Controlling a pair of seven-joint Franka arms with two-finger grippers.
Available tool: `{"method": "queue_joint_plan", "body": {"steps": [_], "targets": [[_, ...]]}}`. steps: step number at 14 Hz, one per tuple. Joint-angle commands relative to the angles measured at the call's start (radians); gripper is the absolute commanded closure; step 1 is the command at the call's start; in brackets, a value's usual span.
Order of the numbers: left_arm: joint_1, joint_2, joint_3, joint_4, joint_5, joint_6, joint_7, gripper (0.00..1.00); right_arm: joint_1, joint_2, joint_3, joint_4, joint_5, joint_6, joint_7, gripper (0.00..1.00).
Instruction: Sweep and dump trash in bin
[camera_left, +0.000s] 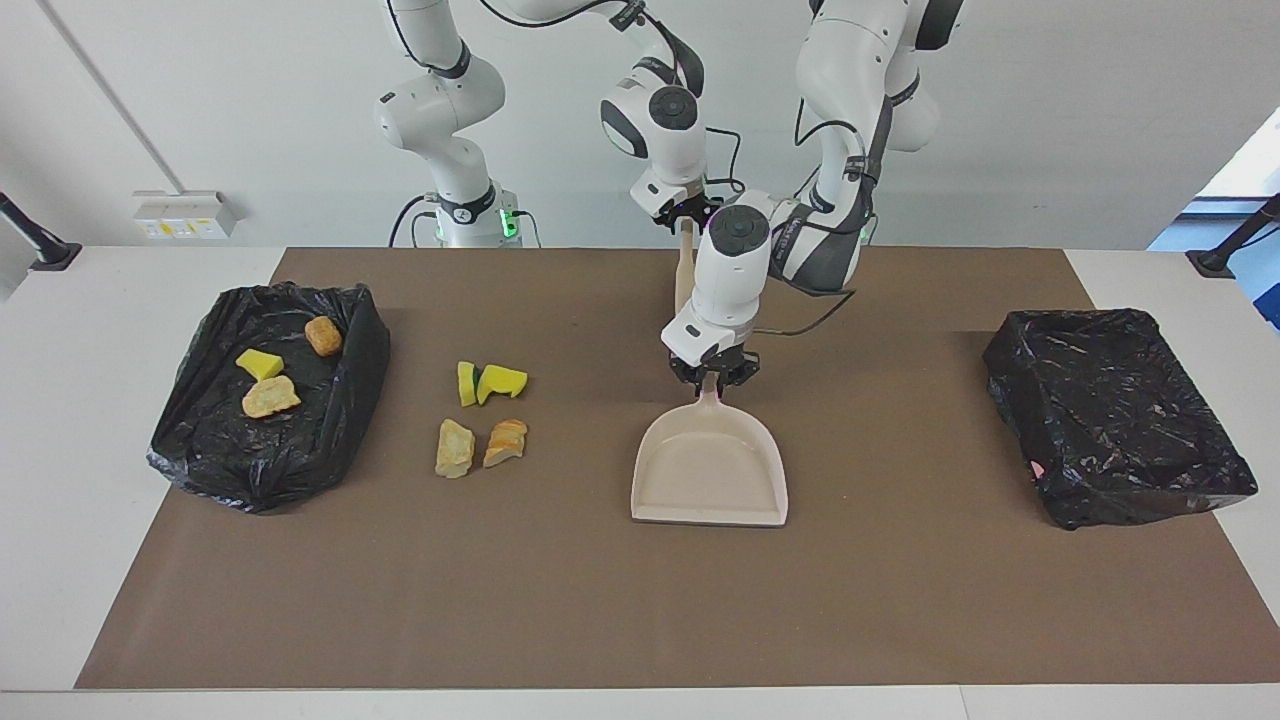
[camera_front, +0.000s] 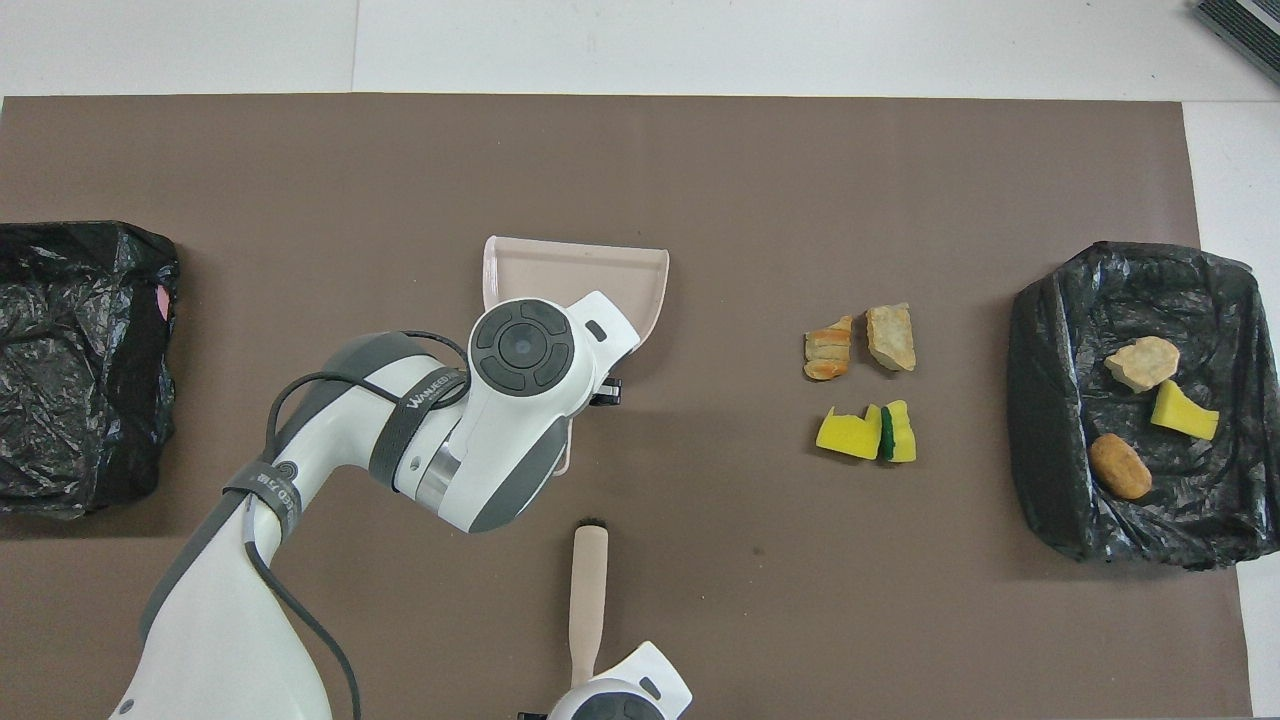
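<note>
Dustpan (camera_left: 710, 470) between bins (camera_left: 1115, 415) (scraps (camera_left: 482, 415) beside)

Bare mat (camera_left: 600, 610) is passable; dustpan (camera_left: 710, 475) blocks the middle.

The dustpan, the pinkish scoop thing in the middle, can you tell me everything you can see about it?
The dustpan is pale beige, smooth like plastic, with a wide flat tray, low walls and a narrow handle pointing toward the robots. Nothing lies in it. It sits on the brown mat, between the loose scraps and the black-lined bin that holds no scraps. Its open mouth faces away from the robots. The left gripper is closed on its handle.
</note>
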Motion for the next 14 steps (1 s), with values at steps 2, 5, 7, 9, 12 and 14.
{"method": "queue_joint_plan", "body": {"steps": [2,5,7,9,12,14], "targets": [[0.040,-0.084,0.015,0.000,0.032,-0.153,0.257,1.00,-0.001,0.000,-0.003,-0.004,-0.014,0.012,-0.007,1.00],[0.083,-0.091,0.015,-0.002,0.032,-0.227,0.552,1.00,-0.012,-0.014,-0.012,0.028,-0.018,-0.066,0.010,1.00],[0.084,-0.092,0.015,-0.002,0.082,-0.241,0.589,0.99,-0.068,-0.067,-0.015,0.059,-0.055,-0.186,0.014,1.00],[0.086,-0.095,0.015,-0.002,0.136,-0.245,0.795,1.00,-0.128,-0.127,-0.015,0.082,-0.084,-0.319,-0.003,1.00],[0.088,-0.109,0.015,-0.012,0.208,-0.291,1.021,1.00,-0.262,-0.185,-0.015,0.097,-0.185,-0.532,-0.097,1.00],[0.075,-0.121,0.015,-0.026,0.260,-0.299,1.193,1.00,-0.355,-0.218,-0.015,0.108,-0.270,-0.649,-0.232,1.00]]}}
